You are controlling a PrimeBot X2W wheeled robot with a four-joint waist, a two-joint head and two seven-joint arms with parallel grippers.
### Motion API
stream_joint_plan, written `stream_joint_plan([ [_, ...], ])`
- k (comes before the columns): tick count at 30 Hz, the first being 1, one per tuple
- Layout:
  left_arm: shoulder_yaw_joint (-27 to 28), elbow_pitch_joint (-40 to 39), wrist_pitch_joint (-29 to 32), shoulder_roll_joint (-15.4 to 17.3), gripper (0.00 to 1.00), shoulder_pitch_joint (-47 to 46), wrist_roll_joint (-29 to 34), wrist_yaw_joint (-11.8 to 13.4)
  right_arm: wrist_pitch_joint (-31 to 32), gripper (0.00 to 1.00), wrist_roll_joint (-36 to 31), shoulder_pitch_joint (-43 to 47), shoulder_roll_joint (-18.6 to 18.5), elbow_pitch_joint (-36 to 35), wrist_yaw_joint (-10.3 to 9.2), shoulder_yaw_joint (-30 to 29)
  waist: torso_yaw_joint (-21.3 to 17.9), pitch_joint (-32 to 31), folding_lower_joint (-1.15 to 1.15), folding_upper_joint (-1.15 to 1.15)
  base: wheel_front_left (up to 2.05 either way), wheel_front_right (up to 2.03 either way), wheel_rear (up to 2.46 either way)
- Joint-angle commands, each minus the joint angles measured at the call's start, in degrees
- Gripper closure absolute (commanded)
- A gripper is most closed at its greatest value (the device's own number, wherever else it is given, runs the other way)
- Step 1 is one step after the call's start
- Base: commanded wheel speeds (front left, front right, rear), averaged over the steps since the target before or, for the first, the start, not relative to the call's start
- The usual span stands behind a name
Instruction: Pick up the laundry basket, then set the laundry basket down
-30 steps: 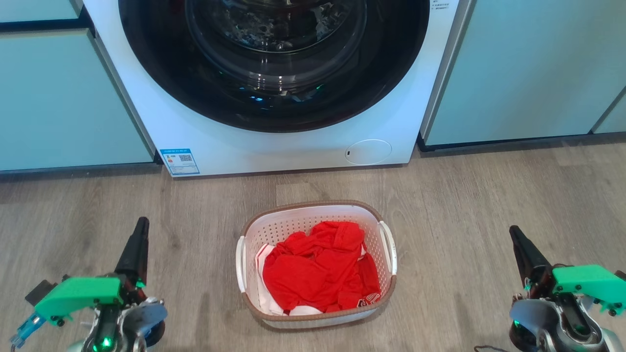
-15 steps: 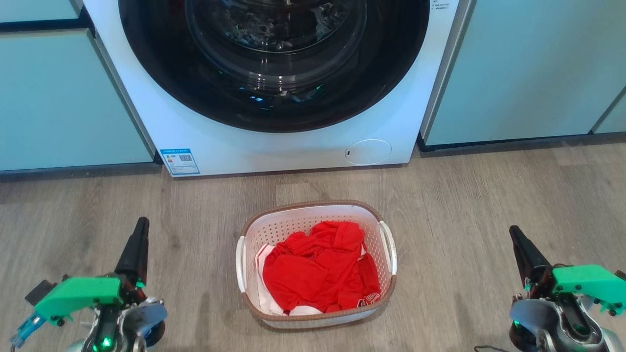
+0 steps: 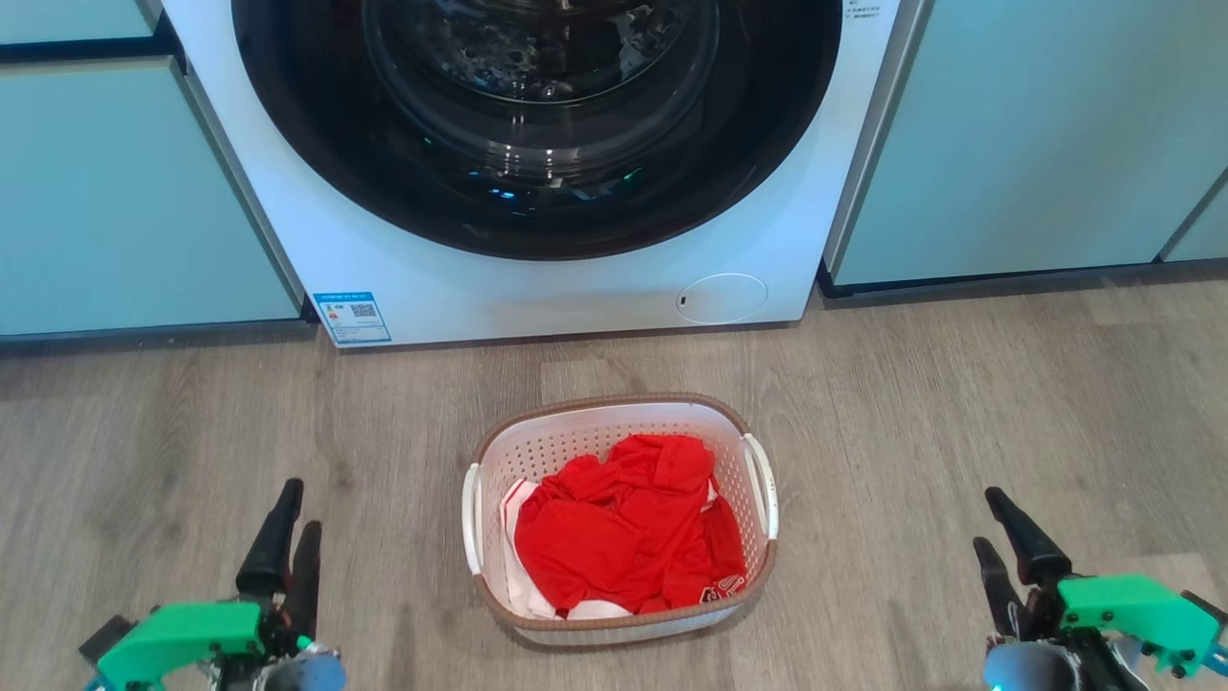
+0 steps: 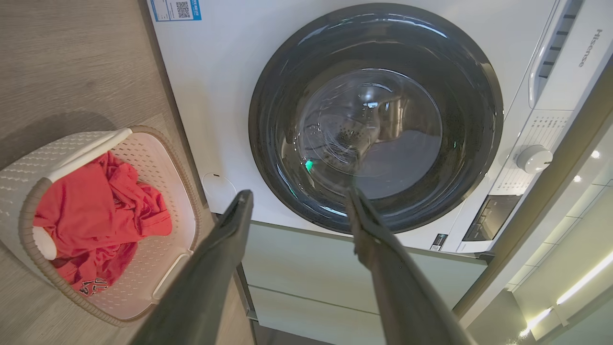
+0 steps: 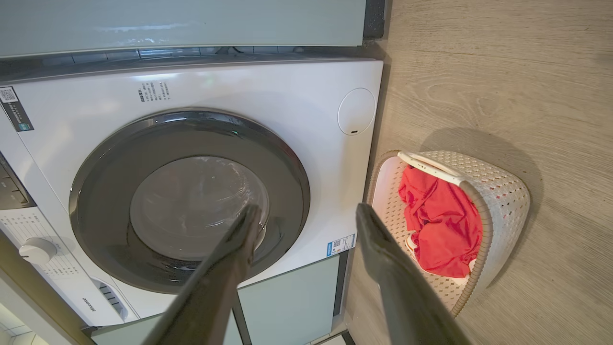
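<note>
The laundry basket (image 3: 614,398), white and perforated with a brown woven-look rim, stands on the wood floor in front of the washer. It holds crumpled red clothing (image 3: 624,528). White handles sit on its left (image 3: 470,518) and right (image 3: 767,485) sides. My left gripper (image 3: 299,506) hovers well to the basket's left, open and holding nothing. My right gripper (image 3: 988,520) hovers well to its right, also open and holding nothing. The left wrist view has the left gripper (image 4: 298,192) with its fingers spread and the basket (image 4: 28,158) off to the side. The right wrist view shows the right gripper (image 5: 307,207) and the basket (image 5: 498,187) likewise.
A white front-loading washing machine (image 3: 537,288) with a dark round door, shut, stands just behind the basket. Pale green cabinets flank it on the left (image 3: 125,192) and right (image 3: 1036,134). Bare wood floor (image 3: 911,403) lies on both sides of the basket.
Both grippers have dropped lower in the head view, and each now shows two fingers standing apart instead of one. The basket has not moved.
</note>
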Motion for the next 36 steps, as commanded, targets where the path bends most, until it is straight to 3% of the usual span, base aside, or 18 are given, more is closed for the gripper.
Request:
stream_joint_plan([
  [1,-0.38,-2.35,-0.75,0.52,0.00,-2.60,0.84,-0.04,-0.74,0.00,-0.71,-2.32,-0.28,-2.03,-0.01,0.57,-0.01,0.02,0.00,0.00,0.00,0.00,0.00],
  [17,-1.06,-5.21,-3.28,0.65,0.00,-2.80,6.86,0.41,-3.25,0.00,-7.88,-3.04,-0.37,-3.80,-0.02,2.40,-0.07,0.18,0.00,0.00,0.00,0.00,0.00],
  [32,-2.95,-9.88,-5.80,0.77,0.00,-2.88,20.56,3.13,-5.76,0.00,-21.14,-3.71,-0.46,-7.13,-0.03,5.04,-0.07,0.37,0.00,0.00,0.00,0.00,0.00],
  [36,-3.90,-11.19,-6.64,0.82,0.00,-2.85,26.32,4.14,-6.60,0.00,-27.34,-4.05,-0.49,-8.10,-0.03,6.45,-0.09,0.45,0.00,0.00,0.00,0.00,0.00],
])
